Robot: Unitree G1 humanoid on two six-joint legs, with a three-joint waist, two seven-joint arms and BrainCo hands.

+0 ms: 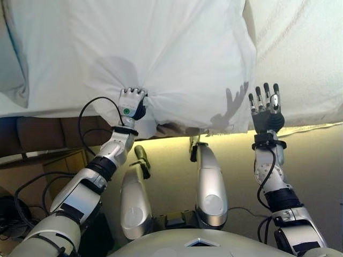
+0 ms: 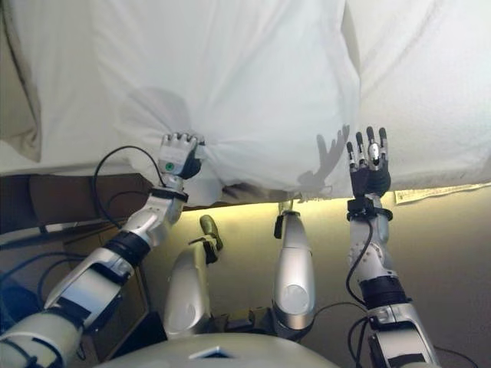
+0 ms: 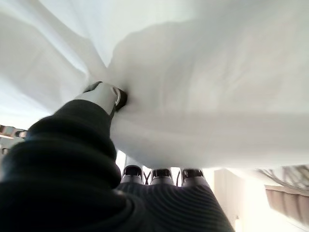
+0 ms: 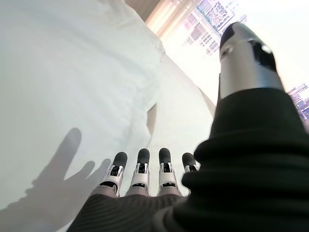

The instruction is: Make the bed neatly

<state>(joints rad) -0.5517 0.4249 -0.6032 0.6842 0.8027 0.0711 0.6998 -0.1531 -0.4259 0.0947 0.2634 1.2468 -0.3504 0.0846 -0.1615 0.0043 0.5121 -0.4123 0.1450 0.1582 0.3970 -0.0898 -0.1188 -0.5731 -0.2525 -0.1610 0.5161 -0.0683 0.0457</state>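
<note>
While the left arm reaches up from the lower left, the scene reads as follows.

Left robot hand (image 1: pixel 132 101): fingers and thumb curled tight round a bunch of the white duvet (image 1: pixel 161 59), at its near edge; creases fan out across the cloth from that grip. In the left wrist view the thumb (image 3: pixel 104 95) presses into the gathered fabric and the fingertips are buried under it.

Right robot hand (image 1: pixel 266 110): raised with fingers straight and slightly spread, holding nothing. It stands just past the duvet's right-hand near corner, in front of the bed's edge, and casts a finger-shaped shadow on the cloth beside it. Whether the fingertips touch any fabric I cannot tell.

White duvet: lies over the bed, covering the middle and left of the head views. Its near edge hangs over the side of the bed, pulled into a puckered knot at the left robot hand. Its right edge runs up the view, lying on top of the sheet.

Sheet (image 1: pixel 300 53): white, slightly textured, exposed to the right of the duvet.

Mattress edge (image 1: pixel 311 127): a pale strip showing just under the sheet at the right, beside the right robot hand.

Floor (image 1: pixel 171 155): beige, below the bed's near side.
</note>
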